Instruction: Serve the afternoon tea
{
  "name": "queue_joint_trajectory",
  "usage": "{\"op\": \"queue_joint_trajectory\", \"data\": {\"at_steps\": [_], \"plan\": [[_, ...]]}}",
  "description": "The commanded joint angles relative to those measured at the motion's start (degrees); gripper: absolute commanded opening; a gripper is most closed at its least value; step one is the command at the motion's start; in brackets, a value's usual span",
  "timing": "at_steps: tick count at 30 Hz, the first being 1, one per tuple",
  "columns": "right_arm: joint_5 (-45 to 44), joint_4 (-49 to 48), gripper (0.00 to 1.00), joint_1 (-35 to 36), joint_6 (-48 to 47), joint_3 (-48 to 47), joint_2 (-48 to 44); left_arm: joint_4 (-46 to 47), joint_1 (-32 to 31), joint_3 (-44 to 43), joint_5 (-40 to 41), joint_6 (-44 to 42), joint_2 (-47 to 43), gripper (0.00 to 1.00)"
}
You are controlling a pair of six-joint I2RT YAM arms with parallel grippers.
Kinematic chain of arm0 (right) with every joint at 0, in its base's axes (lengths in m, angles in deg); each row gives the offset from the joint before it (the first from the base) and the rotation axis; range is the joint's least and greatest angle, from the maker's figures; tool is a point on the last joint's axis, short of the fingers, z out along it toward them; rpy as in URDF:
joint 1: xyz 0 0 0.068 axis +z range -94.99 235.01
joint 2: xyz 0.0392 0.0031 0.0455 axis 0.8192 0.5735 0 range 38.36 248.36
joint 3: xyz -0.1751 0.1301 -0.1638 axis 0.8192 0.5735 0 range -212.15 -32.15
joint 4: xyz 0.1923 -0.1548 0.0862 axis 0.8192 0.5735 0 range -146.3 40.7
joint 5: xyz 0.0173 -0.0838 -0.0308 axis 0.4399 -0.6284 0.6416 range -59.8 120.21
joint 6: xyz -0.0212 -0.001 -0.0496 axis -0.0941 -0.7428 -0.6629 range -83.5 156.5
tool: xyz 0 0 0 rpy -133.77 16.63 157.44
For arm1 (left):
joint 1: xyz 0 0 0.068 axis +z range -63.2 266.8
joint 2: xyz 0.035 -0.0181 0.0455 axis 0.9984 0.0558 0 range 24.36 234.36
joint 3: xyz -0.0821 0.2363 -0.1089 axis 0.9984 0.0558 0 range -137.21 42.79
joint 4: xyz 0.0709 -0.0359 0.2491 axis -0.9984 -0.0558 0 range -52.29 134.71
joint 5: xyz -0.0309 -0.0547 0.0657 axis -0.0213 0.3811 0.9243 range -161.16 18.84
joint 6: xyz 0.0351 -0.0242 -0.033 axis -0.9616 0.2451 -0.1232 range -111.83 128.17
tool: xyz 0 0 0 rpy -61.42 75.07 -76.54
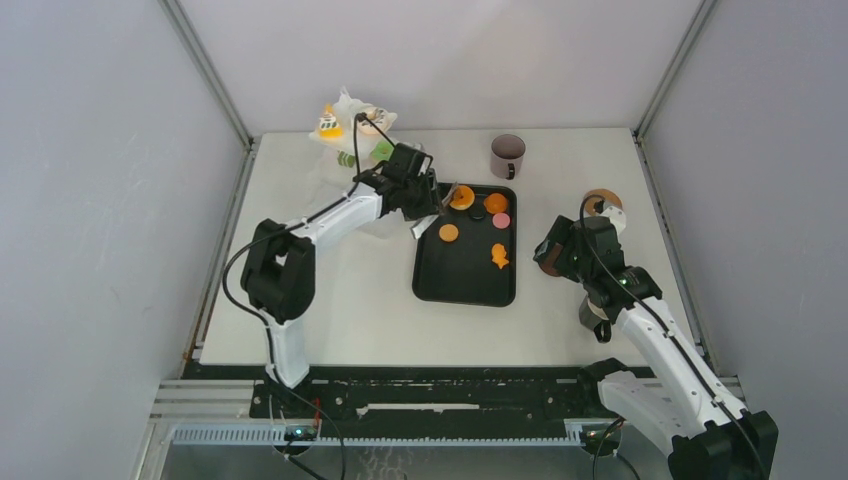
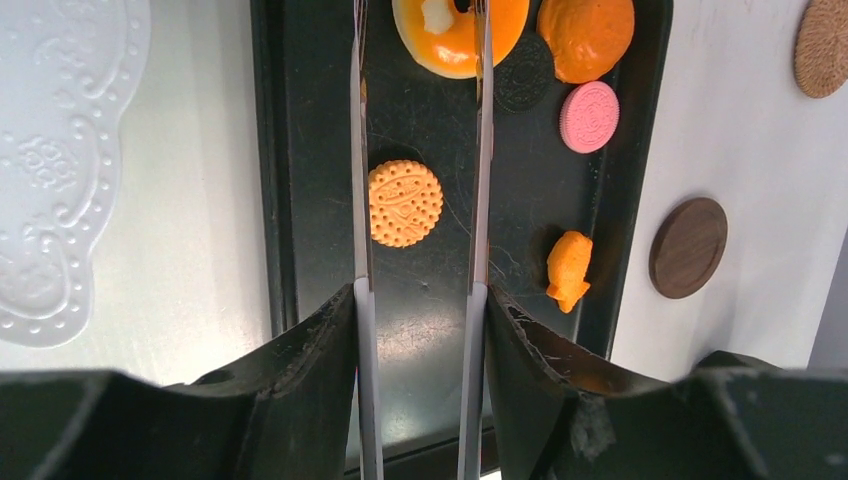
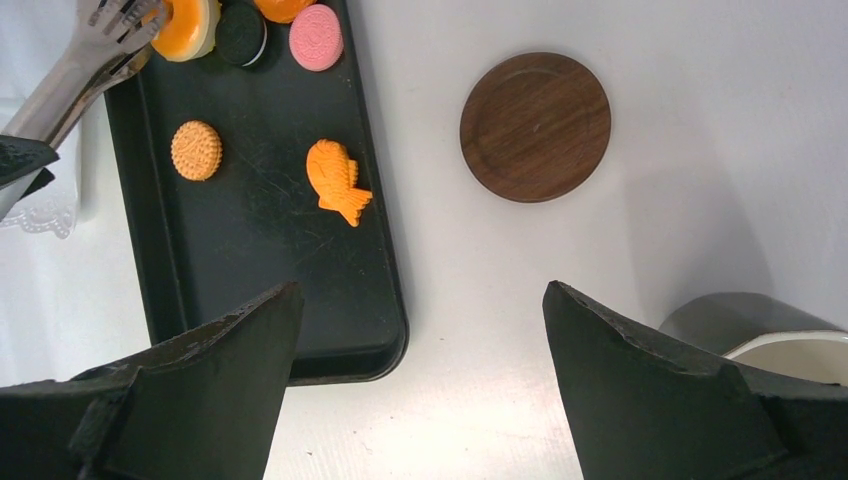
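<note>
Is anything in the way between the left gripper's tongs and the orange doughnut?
Nothing visible is. The tongs held by the left gripper have a tip on each side of the orange doughnut; the round biscuit lies lower, beneath them.

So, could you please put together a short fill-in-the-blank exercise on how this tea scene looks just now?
1. The left gripper holds metal tongs whose tips flank the orange ____.
2. The fish-shaped pastry lies on the black ____.
3. The right gripper hangs ____, holding nothing.
4. The sandwich cookie beside the black sandwich cookie is ____.
Missing words: doughnut; tray; open; pink.
</note>
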Motion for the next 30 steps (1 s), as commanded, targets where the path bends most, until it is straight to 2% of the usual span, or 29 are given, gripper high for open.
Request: {"op": "queue_joint_trajectory", "data": {"at_steps": [1, 5, 8, 22, 30], "plan": [[0.27, -1.21, 0.98, -0.3, -0.97, -0.41, -0.26, 2.44, 0.43, -3.74, -2.36, 0.64, 0.45, 0.51], [0.28, -1.37, 0.98, -0.3, -1.15, -0.37, -0.17, 2.52, 0.5, -4.08, -4.47, 2.59, 1.58, 0.5], [0.36, -1.41, 0.98, -0.38, -1.07, -0.39, -0.21, 3.21, 0.5, -3.8, -6.15, 3.27, 1.84, 0.45], [-0.25, 0.29, 0.98, -0.38, -0.38, -0.35, -1.89, 1.21, 0.67, -2.9, -4.16, 1.2, -5.15, 0.01], [0.01, 0.7, 0.98, -0.21, 0.07, -0.34, -2.51, -5.81, -0.29, -1.6, -0.86, -7.89, -11.54, 0.0]]}}
